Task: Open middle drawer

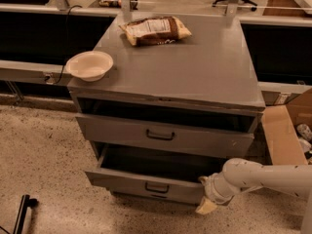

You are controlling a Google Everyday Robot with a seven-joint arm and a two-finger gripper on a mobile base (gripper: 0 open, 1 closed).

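Observation:
The middle drawer (146, 182) is a grey metal drawer with a small black bar handle (157, 188). It stands pulled out from the grey cabinet (195, 72), and its dark inside shows. My gripper (207, 206), on a white arm coming in from the right, is at the drawer's front right corner, low beside the front panel. One beige fingertip (205, 208) shows below the corner. The gripper is off the handle, well to its right.
The top drawer (161, 136) above is a little way out. A white bowl (89, 65) and a chip bag (155, 30) lie on the cabinet top. A cardboard box (285, 130) stands to the right. A black object (22, 214) lies on the speckled floor at left.

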